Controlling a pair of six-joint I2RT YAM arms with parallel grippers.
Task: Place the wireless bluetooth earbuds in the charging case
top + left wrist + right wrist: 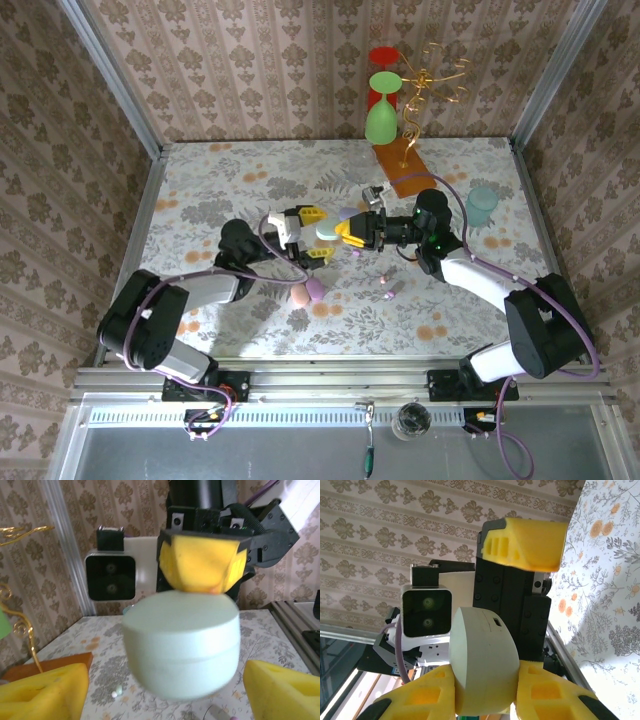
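Two tiny pink-lilac wireless bluetooth earbuds point(385, 283) lie on the floral desk point(220, 180) beside the right forearm, too small for us to read their shape. We see the right hand point(352, 230) clamped on the charging case point(328, 231), held off the desk between yellow fingers point(422, 697) with hollow cells. The case is pale mint, smooth and rounded, with a seam. It is blurred in the left wrist view and its lower edge is just inside the right wrist view. The left hand point(315, 233) is spread wide either side of the case, not touching it. Peach and lilac pebbles point(308, 292) sit by the left arm.
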